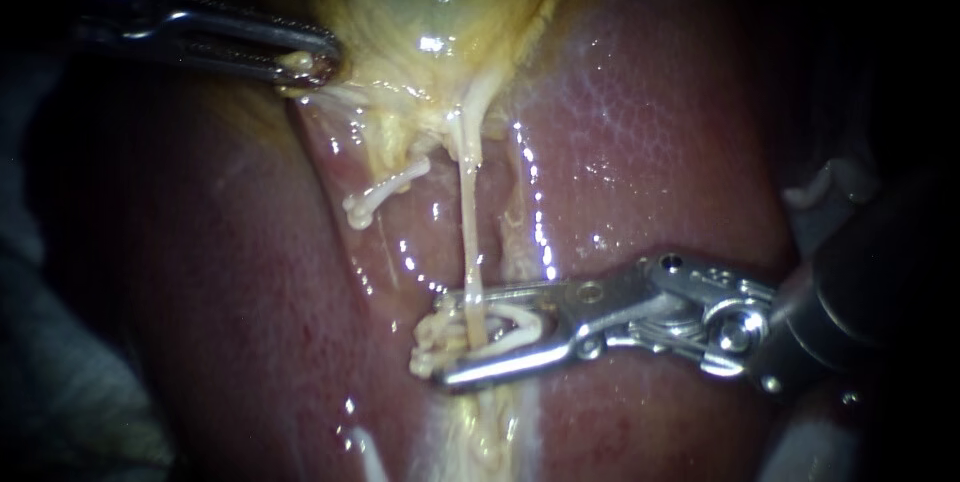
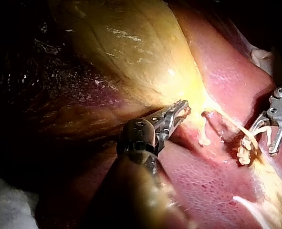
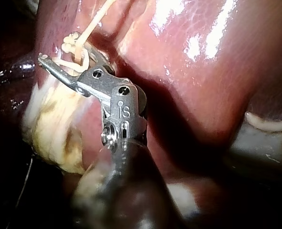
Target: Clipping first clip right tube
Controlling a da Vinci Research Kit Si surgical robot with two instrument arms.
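The right tube (image 1: 467, 212) is a thin pale strand running from the yellow gallbladder (image 1: 430, 2) down across the liver (image 1: 640, 122). My right instrument (image 1: 443, 334) comes in from the right. Its jaws stand open astride the tube's lower part, with a whitish clip (image 1: 520, 327) seated between them. The right wrist view shows the same: the tube (image 3: 90, 26) passes between the spread jaws of the right instrument (image 3: 67, 55). My left instrument (image 1: 312, 64) comes in from the upper left, shut on tissue at the gallbladder's neck and holding it taut; it (image 2: 181, 110) also shows in the left wrist view.
A closed whitish clip (image 1: 385, 192) with a knobbly end lies left of the right tube. Frayed pale tissue (image 1: 435, 342) bunches at the jaws' tips. Yellowish fatty tissue (image 1: 480, 432) continues below. White gauze (image 2: 2, 205) lies beside the liver.
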